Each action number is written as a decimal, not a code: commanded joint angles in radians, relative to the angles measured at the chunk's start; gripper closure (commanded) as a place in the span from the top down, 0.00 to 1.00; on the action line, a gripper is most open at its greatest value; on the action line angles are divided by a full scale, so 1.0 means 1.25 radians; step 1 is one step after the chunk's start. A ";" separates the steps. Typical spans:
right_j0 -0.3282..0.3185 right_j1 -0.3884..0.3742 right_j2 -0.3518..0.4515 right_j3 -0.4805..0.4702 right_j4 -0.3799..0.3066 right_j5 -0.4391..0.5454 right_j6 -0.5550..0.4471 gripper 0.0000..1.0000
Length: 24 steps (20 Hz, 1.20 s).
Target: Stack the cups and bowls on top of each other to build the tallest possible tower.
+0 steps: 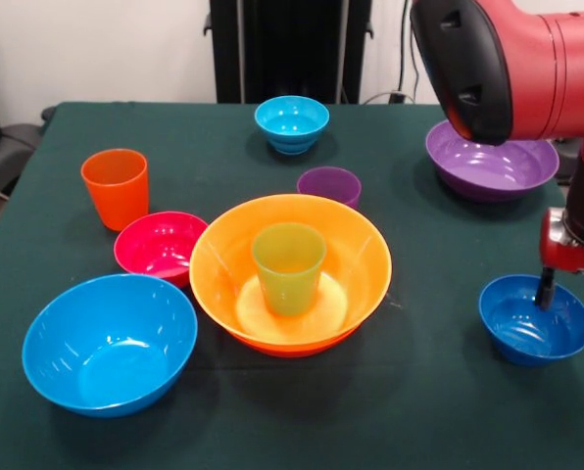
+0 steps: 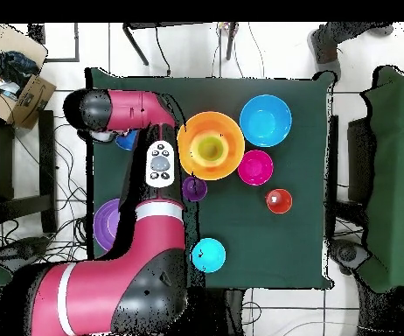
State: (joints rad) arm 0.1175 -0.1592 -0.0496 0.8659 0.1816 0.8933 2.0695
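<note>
The lime green cup (image 1: 288, 266) stands upright, mouth up, its long axis vertical, in the middle of the big yellow-orange bowl (image 1: 361, 257) at the centre of the dark green worktop (image 1: 410, 411). All the other pieces also sit mouth up.

At the right edge in the front view the claw (image 1: 545, 290) reaches down into the small dark blue bowl (image 1: 527, 338), one dark finger hanging over its inside. The claw is wide open and does not grip the rim.

The orange cup (image 1: 115, 187), magenta bowl (image 1: 160, 244) and sky-blue bowl (image 1: 109, 343) sit to the left, the purple cup (image 1: 329, 184) just behind the big bowl, the cyan bowl (image 1: 292, 123) farther back, the purple bowl (image 1: 490, 166) under the red arm (image 1: 537, 59).
</note>
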 commanded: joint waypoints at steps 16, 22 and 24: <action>0.016 0.061 0.030 -0.050 -0.023 -0.010 0.083 1.00; 0.020 0.083 0.016 -0.064 -0.024 -0.010 0.087 1.00; 0.024 0.091 0.007 -0.073 -0.026 -0.007 0.093 1.00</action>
State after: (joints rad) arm 0.1337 -0.0999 -0.0707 0.7922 0.1818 0.8935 2.0695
